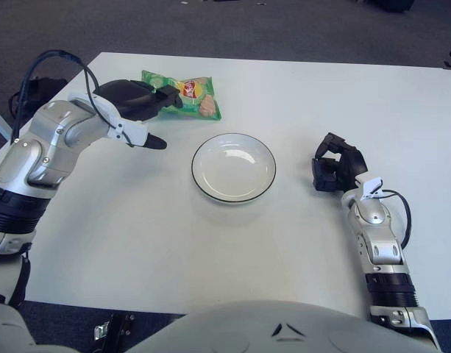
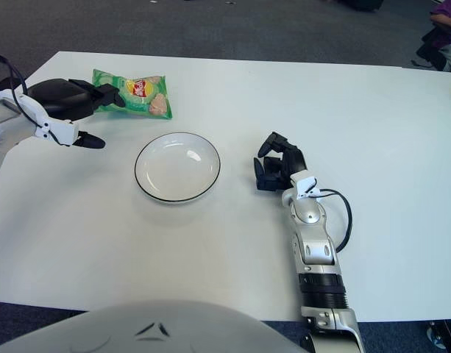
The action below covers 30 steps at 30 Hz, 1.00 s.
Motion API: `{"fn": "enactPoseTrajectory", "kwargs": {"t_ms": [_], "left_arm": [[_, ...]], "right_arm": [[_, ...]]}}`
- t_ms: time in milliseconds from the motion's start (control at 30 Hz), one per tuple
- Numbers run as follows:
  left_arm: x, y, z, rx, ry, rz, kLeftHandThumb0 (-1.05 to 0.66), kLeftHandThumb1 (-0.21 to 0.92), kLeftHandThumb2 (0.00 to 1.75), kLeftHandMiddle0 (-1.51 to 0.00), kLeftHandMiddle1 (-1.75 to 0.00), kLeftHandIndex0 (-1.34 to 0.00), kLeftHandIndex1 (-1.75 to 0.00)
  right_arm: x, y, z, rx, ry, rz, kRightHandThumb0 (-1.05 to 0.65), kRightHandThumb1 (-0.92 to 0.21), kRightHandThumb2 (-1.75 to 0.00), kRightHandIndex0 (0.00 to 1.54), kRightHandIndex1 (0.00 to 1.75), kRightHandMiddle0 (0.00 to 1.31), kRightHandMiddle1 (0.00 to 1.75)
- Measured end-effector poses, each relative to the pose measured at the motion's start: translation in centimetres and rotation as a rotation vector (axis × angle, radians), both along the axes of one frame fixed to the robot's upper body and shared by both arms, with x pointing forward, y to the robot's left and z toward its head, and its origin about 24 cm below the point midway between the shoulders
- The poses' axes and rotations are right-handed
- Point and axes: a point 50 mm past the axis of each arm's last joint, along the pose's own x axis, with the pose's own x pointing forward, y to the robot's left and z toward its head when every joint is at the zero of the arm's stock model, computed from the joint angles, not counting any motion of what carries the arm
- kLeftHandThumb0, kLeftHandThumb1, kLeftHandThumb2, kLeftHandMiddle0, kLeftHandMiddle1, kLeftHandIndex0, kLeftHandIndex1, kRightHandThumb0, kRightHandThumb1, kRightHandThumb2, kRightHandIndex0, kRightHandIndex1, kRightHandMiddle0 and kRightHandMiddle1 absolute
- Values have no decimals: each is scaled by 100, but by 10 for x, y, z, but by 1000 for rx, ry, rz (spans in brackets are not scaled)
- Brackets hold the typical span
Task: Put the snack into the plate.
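Observation:
A green snack bag (image 1: 188, 95) lies flat on the white table, at the far left behind the plate. My left hand (image 1: 160, 118) sits just left of the bag. Its black fingers (image 1: 168, 98) reach over the bag's left edge, and its thumb (image 1: 154, 142) is spread out toward me, well off the bag. The hand holds nothing. The white plate (image 1: 233, 168) with a dark rim stands empty in the middle of the table. My right hand (image 1: 334, 167) shows to the right of the plate, fingers curled on nothing.
The white table (image 1: 299, 95) runs to its far edge just behind the bag, with dark carpet beyond. A black cable (image 1: 59, 56) loops over my left forearm. Bare tabletop lies between bag and plate.

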Motion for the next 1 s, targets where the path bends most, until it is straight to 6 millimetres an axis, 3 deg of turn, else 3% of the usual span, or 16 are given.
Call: {"fn": "enactPoseTrajectory", "kwargs": {"t_ms": [400, 833, 1000], "left_arm": [[35, 2, -15, -28, -150, 48, -64, 88, 51, -23, -52, 0, -70], [64, 14, -35, -82, -388, 56, -75, 91, 46, -18, -51, 0, -78], [72, 15, -41, -108, -416, 63, -80, 92, 51, -15, -52, 0, -80]], "right_arm": [[2, 0, -1, 1, 2, -6, -50, -27, -137, 127, 175, 66, 175], [3, 0, -1, 2, 2, -10, -50, -26, -138, 128, 175, 66, 175], [3, 0, -1, 1, 6, -8, -50, -26, -138, 128, 175, 66, 175]]}}
